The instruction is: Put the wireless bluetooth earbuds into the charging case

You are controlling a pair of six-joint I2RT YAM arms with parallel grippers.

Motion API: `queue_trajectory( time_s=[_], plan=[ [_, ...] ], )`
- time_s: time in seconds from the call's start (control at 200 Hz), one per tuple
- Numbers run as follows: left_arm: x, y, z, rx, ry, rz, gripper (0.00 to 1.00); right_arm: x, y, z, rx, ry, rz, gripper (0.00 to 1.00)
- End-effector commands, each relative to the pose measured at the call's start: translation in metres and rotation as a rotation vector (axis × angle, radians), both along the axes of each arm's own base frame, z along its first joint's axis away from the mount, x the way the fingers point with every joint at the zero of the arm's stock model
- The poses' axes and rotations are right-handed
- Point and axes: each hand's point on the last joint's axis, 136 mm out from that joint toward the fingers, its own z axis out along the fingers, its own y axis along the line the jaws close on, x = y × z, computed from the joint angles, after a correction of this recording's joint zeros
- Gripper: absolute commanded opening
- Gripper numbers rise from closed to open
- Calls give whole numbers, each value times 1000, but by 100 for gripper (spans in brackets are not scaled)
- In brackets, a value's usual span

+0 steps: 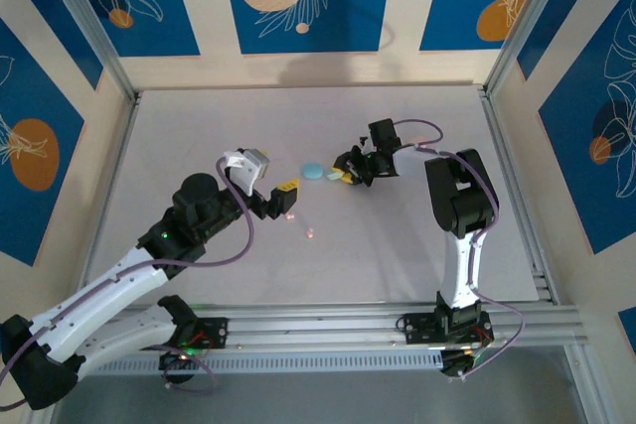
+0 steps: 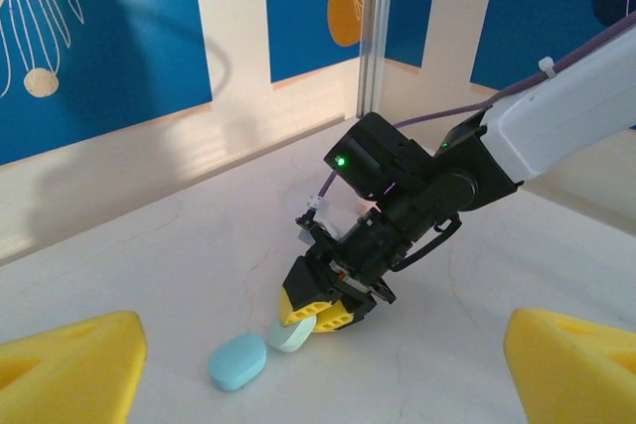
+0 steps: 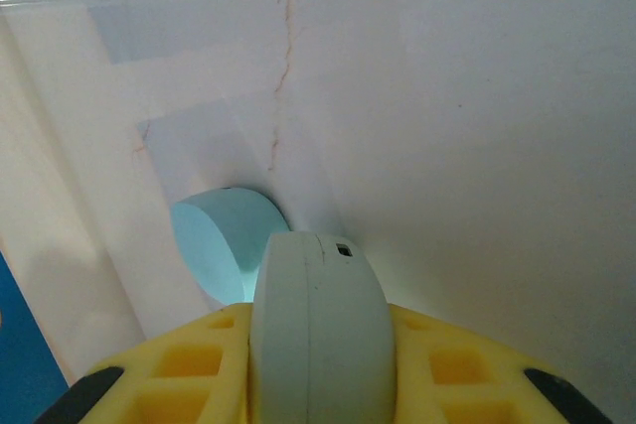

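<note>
Right gripper [image 2: 316, 313] tips down at the table [image 1: 417, 106], and its yellow fingers [image 2: 301, 297] pinch a pale case [image 2: 291, 336] by its broad sides. From my right wrist, the case's rounded edge stands up between the fingers, with a small dark notch near the top. The case hangs low over the table; I cannot tell whether it touches. Just beside it a blue pebble [image 2: 238, 361] lies flat. Left gripper [image 1: 285, 198] is spread wide and grips nothing, facing the right one from near. Faint pink glints show on the table by the left gripper, apart from the case.
</note>
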Motion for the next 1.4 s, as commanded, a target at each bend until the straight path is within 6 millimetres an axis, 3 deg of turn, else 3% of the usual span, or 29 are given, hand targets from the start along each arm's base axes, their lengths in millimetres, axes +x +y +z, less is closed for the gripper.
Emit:
queue_trajectory(
  time_s=[0.0, 0.23, 0.44, 0.545, 0.63, 0.78, 0.92, 1.065, 1.191, 1.396],
  plan=[
    [2, 1, -5, 20, -7, 11, 92, -10, -3, -13, -26, 28, 20, 34],
    [3, -5, -9, 23, 3, -3, 93, -21, -25, 2, -140, 0, 10, 52],
    [4, -5, -11, 23, 5, -5, 94, -22, -57, 30, -257, -51, 3, 56],
    [3, -4, -10, 24, 4, -4, 94, -8, -88, 54, -338, -126, -42, 56],
    [2, -4, -10, 25, 6, -7, 94, 11, -126, 72, -401, -171, -102, 57],
    [0, -6, -11, 19, 20, -23, 97, 49, -193, 83, -477, -190, -211, 57],
    [-4, -13, -12, 16, 48, -64, 100, 84, -232, 74, -524, -152, -229, 56],
    [-4, -18, -18, 29, 83, -83, 100, 111, -254, 58, -541, -106, -243, 57],
    [-2, -17, -22, 43, 85, -73, 100, 116, -260, 44, -557, -24, -257, 57],
    [3, -15, -26, 68, 80, -49, 100, 104, -254, 28, -650, 63, -251, 60]
  ],
)
